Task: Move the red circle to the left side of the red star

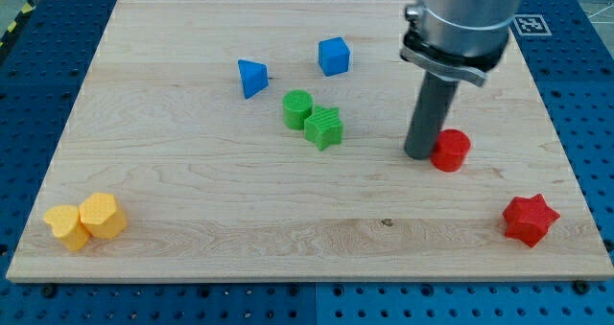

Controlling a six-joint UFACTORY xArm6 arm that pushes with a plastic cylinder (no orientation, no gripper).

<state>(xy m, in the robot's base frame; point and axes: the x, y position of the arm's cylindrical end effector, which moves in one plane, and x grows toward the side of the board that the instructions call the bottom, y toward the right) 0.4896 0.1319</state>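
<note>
The red circle [450,150] lies on the wooden board at the view's right of centre. The red star [530,220] lies near the board's lower right corner, below and to the right of the circle. My tip [419,155] stands on the board just left of the red circle, touching or almost touching its left edge. The rod rises from there to the arm's grey body at the view's top.
A green circle [297,108] and a green star [324,128] touch near the middle. A blue triangle [252,78] and a blue cube [334,56] lie above them. Two yellow blocks [65,226] [103,216] sit at the lower left corner.
</note>
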